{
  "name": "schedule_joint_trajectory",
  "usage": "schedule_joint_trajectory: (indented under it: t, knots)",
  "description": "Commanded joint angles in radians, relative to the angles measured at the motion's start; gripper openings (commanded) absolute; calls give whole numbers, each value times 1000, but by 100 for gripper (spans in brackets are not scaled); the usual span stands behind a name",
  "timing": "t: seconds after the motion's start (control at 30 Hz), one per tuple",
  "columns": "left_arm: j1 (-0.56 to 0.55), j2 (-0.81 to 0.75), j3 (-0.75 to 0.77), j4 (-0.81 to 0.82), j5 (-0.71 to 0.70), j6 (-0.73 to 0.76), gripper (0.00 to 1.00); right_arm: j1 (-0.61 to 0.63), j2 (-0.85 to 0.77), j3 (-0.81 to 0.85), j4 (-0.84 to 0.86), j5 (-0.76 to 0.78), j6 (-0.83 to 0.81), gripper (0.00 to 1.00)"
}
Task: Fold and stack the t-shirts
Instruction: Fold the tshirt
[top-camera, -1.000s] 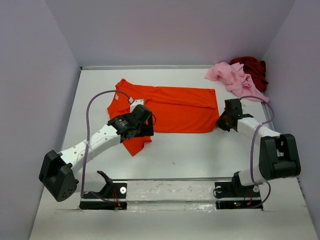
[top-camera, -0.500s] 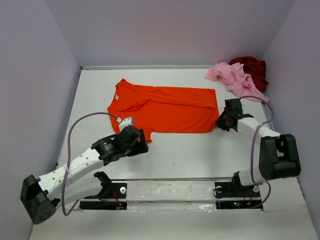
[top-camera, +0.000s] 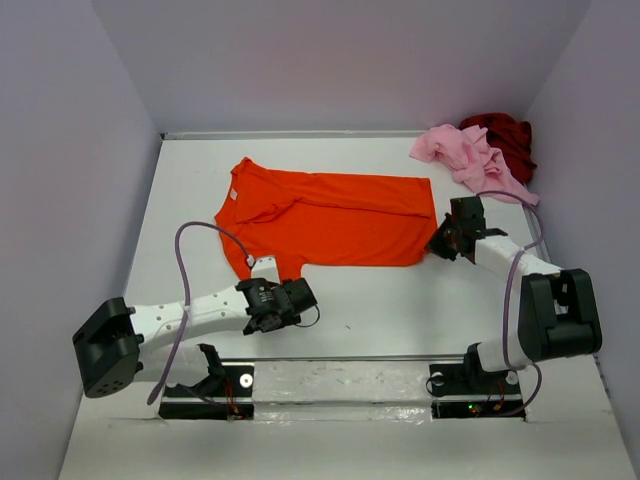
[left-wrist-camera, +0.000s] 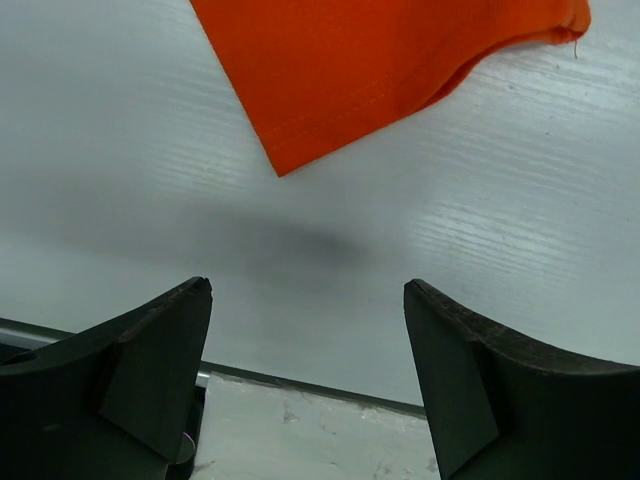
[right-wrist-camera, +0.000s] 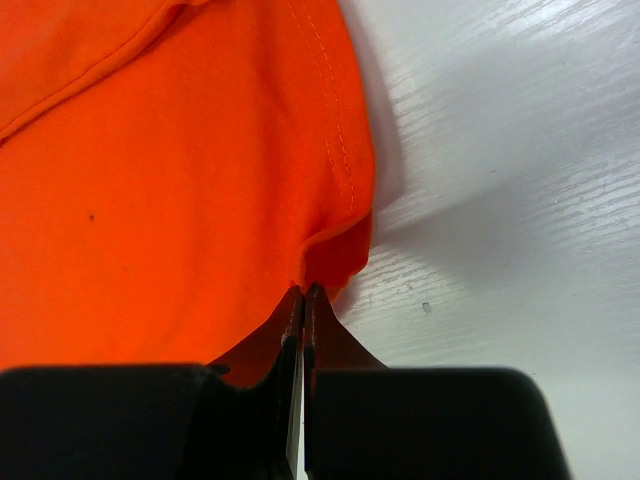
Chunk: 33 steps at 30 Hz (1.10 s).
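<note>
A bright orange cloth t-shirt (right-wrist-camera: 150, 200) fills the frame from 7 to 12 o'clock. Its stitched hem runs down toward 6 o'clock, where the right pincer (right-wrist-camera: 303, 300), fingers pressed together, pinches the folded edge. A white wood-grained surface (right-wrist-camera: 500, 200) lies at 3 o'clock.

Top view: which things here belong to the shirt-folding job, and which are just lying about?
Belong to the job:
- orange t-shirt, partly folded
- pink t-shirt and dark red t-shirt, crumpled together in the far right corner

Just there:
- white table
- grey walls
- purple cable looping off the left arm
</note>
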<state>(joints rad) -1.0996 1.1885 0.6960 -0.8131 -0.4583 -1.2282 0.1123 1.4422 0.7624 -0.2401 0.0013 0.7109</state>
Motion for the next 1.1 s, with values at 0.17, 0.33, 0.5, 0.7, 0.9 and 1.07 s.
schedule_joint_trajectory:
  t: [0.17,0.33,0.5,0.7,0.9,1.07]
  knots:
    - [24,134,74,23,-155,-27,88,4,-45,-20,59,-50,-13,0]
    - [82,221,51,167,-126,55,88,4,-63,-20,56,-52,-18,0]
    - [130,263,20,246,-137,99,87,4,-74,-26,59,-53,-18,0]
    - [145,244,0,255,-135,101,77,4,-71,-29,62,-57,-19,0]
    - [147,140,-49,227,-105,99,67,4,-72,-32,64,-50,-19,0]
    - [121,118,-15,194,-66,121,73,4,-68,-31,62,-47,-17,0]
